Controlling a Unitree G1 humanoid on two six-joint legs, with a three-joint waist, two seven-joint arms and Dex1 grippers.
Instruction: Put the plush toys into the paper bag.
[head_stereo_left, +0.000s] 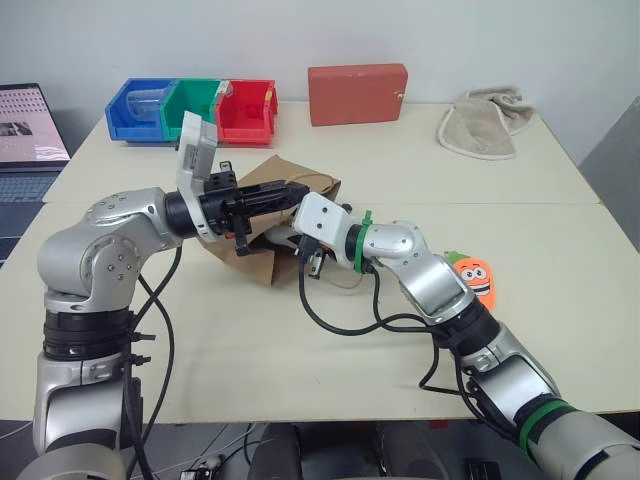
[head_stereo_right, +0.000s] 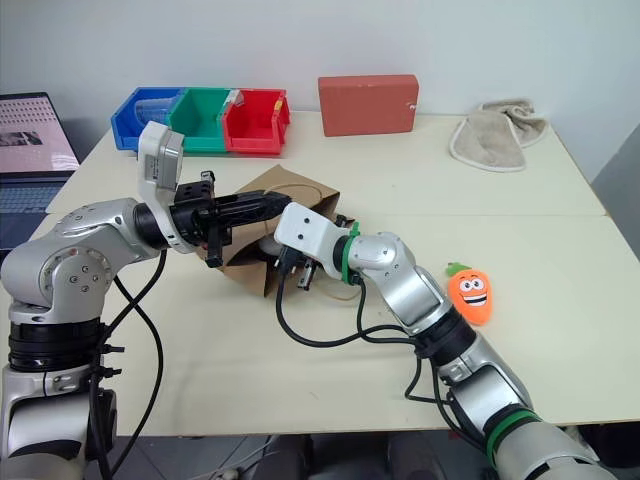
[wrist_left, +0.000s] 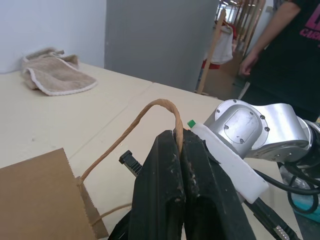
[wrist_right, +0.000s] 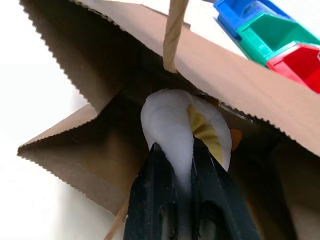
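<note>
2 plush toys (wrist_right: 172, 125) (head_stereo_right: 470, 292), 1 paper bag (wrist_right: 100, 65), 3 bins (head_stereo_left: 195, 108)

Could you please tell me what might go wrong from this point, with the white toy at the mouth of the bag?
1. The left gripper holds the paper bag open by one thin handle alone; a slip could let the mouth sag shut.
2. The right gripper holds the white plush toy just at the opening, so releasing now might drop it outside.
3. The orange carrot toy lies close beside the right arm, which might knock it when pulling back.
</note>
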